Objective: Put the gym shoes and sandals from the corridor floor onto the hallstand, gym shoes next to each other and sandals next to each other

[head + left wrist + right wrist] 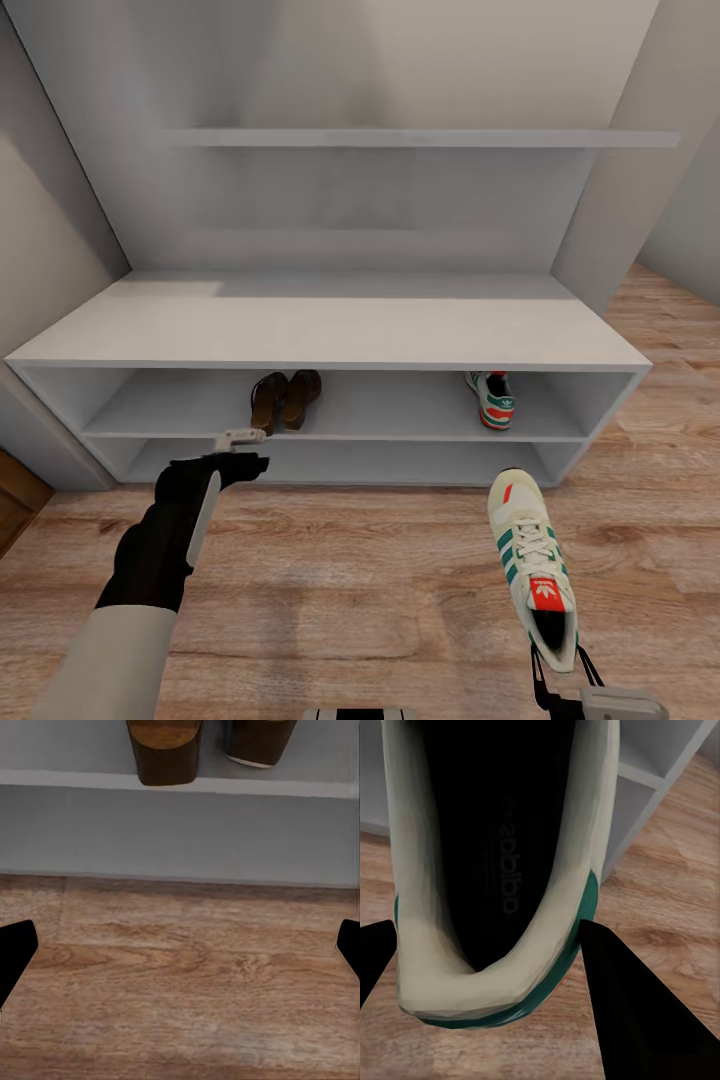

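Observation:
One gym shoe (532, 565) hangs toe-forward above the corridor floor (340, 570), and my right gripper (563, 675) is shut on its heel. In the right wrist view the fingers (637, 1012) pinch the heel rim of that gym shoe (502, 870). The other gym shoe (492, 398) stands on the upper shelf of the hallstand (330, 330), at the right. Both sandals (285, 400) sit side by side on the same shelf, left of centre. My left gripper (245, 437) hovers open just in front of them, holding nothing. The left wrist view shows the sandals' heels (163, 750) above the shelf edge.
The hallstand's lower shelf (340, 465) is bare, and a floating shelf (420, 138) crosses its back panel. Grey walls flank the unit on both sides. A dark wooden piece (15, 505) shows at the far left edge.

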